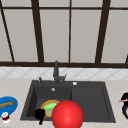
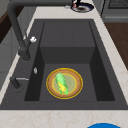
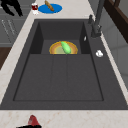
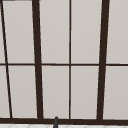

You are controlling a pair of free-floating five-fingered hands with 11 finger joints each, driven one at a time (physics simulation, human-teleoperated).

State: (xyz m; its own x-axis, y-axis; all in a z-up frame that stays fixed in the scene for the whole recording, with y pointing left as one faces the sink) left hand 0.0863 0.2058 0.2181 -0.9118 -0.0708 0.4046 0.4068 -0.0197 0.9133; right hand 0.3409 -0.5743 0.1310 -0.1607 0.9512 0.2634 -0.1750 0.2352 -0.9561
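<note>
A yellow-rimmed plate [image 1: 45,105] lies in the sink's left basin [image 1: 37,95] with a green corn cob [image 1: 51,106] on it; the plate [image 2: 75,83] and cob [image 2: 61,82] also show in the left side view. My left hand [image 1: 40,114] hangs open at the basin's front left corner, beside the plate. From the right side, that hand [image 3: 11,6] floats off the counter's front edge. My right hand [image 1: 125,97] is at the far right, just above a dark bowl [image 1: 125,111], with something reddish against it.
A big red ball [image 1: 67,115] hides the sink's front edge. A blue plate [image 1: 7,106] with a brown stick and a small red-and-white jar [image 1: 5,117] stand on the left counter. The faucet [image 1: 56,72] rises behind the sink. The right drainboard [image 1: 88,100] is bare.
</note>
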